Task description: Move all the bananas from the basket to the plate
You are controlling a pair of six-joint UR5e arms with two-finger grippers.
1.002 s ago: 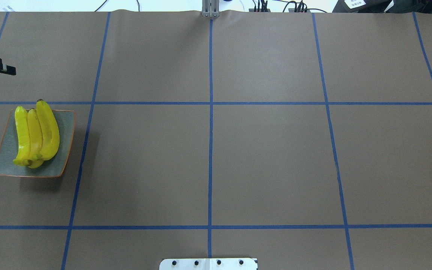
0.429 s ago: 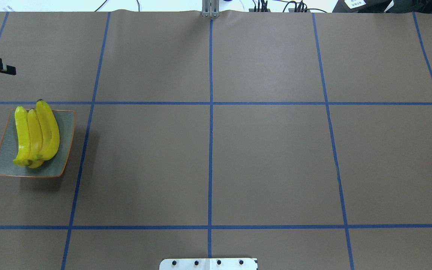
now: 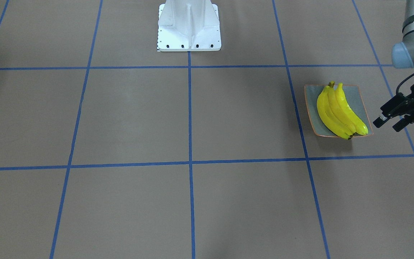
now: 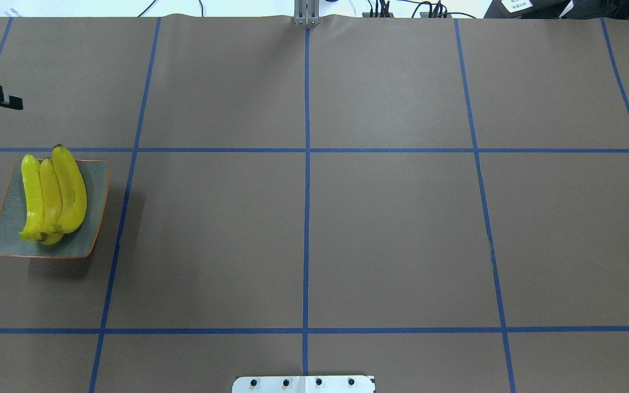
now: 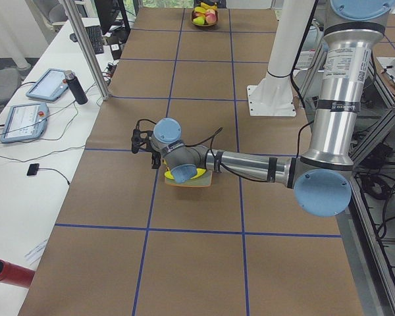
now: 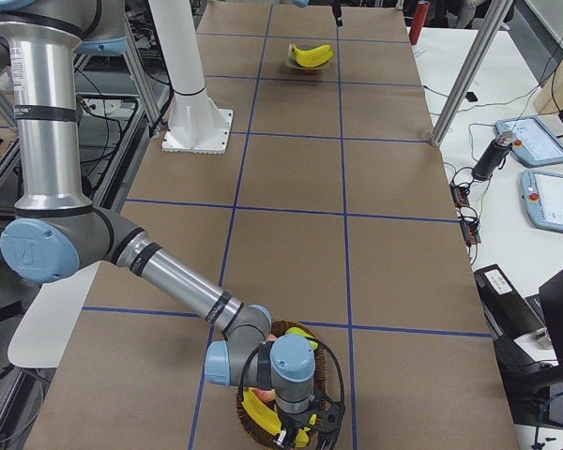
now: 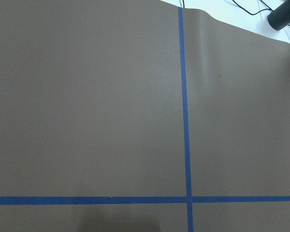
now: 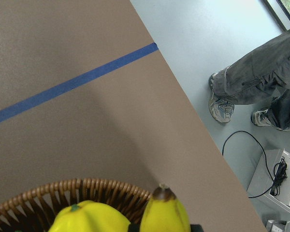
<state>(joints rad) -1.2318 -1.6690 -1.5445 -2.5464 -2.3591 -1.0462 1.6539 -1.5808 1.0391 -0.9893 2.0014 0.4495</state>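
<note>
The right hand [image 6: 310, 427] sits low over the basket [image 8: 87, 189] at the edge of the worktop [image 4: 380, 229]. It barely shows in its own camera, but a banana [image 8: 164, 212] shows between its fingers; another yellow fruit [image 8: 89, 218] shows inside the basket. Three bananas [image 4: 52, 196] lie on the plate [image 4: 95, 207], unchanged from a second ago, with the left hand [image 3: 386, 125] open and empty near it.

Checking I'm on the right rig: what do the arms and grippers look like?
The left arm and right arm are silver tubes with pale blue joint caps and black bands. The left gripper is black, two-fingered, with a black cable looping to its wrist.
</note>
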